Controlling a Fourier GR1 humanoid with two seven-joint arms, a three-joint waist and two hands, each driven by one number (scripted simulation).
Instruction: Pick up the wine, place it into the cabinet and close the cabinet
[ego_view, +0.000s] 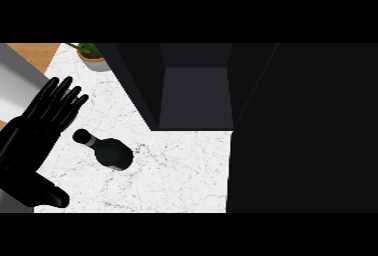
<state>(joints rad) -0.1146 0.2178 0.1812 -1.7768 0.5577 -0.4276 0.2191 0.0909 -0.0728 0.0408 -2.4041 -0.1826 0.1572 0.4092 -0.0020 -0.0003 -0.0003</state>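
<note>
A dark wine bottle stands on a white marbled desk, seen from above. Just to its left, the robot's left hand rests with fingers straight and spread, holding nothing and not touching the bottle. Beyond the bottle, further from the hand, a dark cabinet stands open. A small potted plant sits past the fingertips, at the desk's far edge.

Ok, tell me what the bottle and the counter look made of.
Wine bottle: dark glossy glass by the look, with a faint sheen on its body and a pale band at the neck; it could be plastic. Counter: white marble-like stone, shown by its fine grey veining, though it may be laminate.
</note>
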